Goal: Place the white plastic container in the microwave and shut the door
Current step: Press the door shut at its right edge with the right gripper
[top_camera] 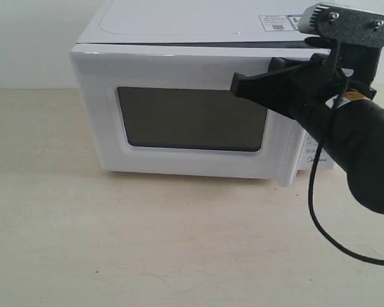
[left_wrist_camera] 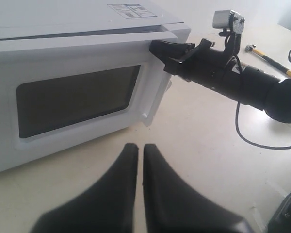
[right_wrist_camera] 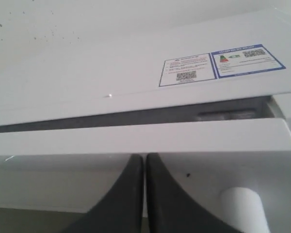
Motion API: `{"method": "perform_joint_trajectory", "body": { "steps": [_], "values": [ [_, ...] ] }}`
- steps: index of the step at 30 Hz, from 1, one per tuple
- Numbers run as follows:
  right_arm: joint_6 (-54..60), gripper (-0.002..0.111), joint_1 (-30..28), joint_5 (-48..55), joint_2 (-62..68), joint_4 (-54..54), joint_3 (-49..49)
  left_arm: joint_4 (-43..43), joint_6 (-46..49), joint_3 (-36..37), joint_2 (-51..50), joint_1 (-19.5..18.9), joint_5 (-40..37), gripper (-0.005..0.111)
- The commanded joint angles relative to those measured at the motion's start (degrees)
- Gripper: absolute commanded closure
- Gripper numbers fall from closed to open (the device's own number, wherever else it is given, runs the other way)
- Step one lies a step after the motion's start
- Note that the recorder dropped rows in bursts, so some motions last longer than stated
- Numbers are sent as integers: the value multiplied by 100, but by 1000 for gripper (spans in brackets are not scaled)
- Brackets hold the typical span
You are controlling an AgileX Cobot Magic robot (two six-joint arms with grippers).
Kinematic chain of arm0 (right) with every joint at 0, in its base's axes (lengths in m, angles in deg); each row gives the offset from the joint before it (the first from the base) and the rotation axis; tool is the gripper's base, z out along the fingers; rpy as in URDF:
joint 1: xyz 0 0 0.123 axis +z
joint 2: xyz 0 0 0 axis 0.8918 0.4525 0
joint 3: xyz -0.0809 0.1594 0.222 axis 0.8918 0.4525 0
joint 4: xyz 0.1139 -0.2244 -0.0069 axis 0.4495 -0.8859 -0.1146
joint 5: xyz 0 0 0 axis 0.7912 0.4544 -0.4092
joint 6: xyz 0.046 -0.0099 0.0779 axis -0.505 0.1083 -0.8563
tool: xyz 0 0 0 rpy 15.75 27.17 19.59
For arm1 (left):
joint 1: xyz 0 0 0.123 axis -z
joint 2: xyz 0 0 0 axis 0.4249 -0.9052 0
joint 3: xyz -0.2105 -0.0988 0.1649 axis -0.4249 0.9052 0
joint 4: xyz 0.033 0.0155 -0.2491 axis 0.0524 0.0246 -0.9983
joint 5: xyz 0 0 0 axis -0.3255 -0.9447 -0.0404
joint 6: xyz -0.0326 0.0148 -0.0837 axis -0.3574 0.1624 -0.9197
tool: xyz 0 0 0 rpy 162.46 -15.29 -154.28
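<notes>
Step in hand: closing the door (top_camera: 179, 73). My right pincer (top_camera: 238, 84), jaws together and empty, rests against its handle-side edge; a gap shows at the microwave (top_camera: 179, 19). The white plastic container is out of sight, presumably inside. Next: push until flush. Left pincer (left_wrist_camera: 138, 151), jaws together, idles.

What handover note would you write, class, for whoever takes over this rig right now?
Right tool: shut, tips against the upper front of the door, handle side.
Left tool: shut, empty, clear of the microwave, over the table.
White plastic container: not in view; the dark window hides the inside.
Done: door almost closed.
Left: press out the gap along its top edge, then withdraw.
</notes>
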State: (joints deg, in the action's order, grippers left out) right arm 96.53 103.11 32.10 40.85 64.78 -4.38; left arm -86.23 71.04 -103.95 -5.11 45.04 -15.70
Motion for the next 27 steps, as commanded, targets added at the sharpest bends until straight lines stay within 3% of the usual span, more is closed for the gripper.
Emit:
{"method": "perform_joint_trajectory", "body": {
  "steps": [1,27],
  "values": [
    [118,108,-21,24,211,42,-230,-64,-49,9,31,15,81,102],
    [159,108,-465,15,391,33,-408,-64,-49,9,31,15,81,102]
  ]
}}
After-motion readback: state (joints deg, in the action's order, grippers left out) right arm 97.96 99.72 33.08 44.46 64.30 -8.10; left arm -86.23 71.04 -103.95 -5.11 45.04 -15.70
